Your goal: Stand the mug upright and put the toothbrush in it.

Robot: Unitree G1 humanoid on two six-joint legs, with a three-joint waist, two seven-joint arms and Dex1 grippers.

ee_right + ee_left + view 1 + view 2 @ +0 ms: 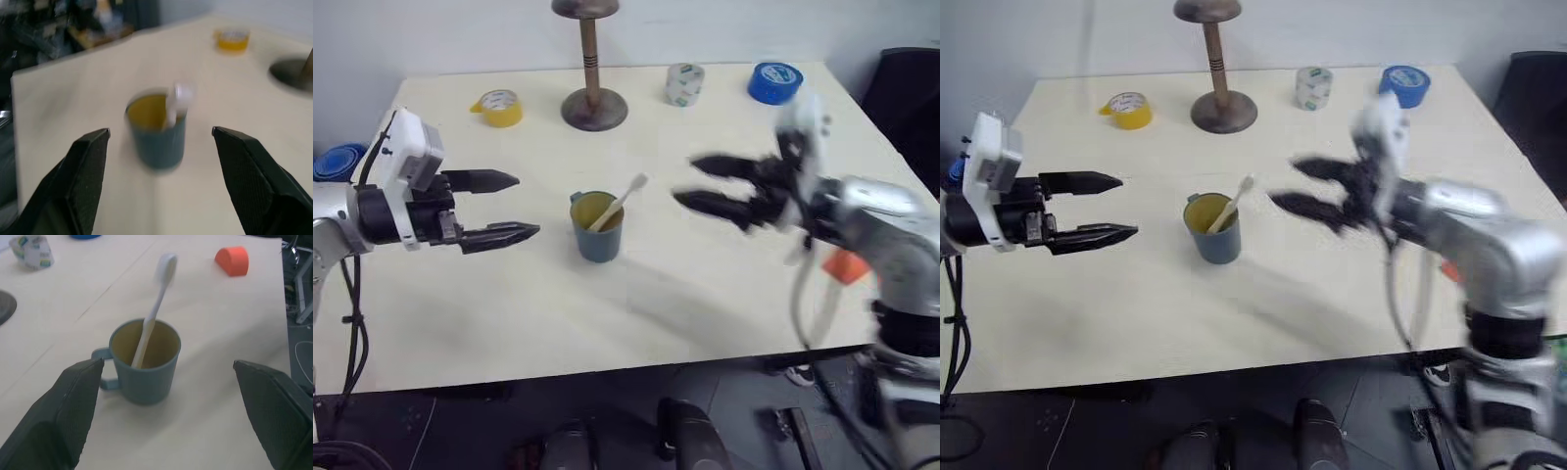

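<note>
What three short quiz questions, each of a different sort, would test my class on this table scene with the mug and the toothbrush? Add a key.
1. True or false: the mug lies on its side.
2. Where is the toothbrush? A) flat on the table B) standing in the mug C) in the right gripper
3. Fill in: both the left gripper and the right gripper are ____.

Key: 1 false, it stands upright; 2 B, leaning on the rim; 3 open, holding nothing.
</note>
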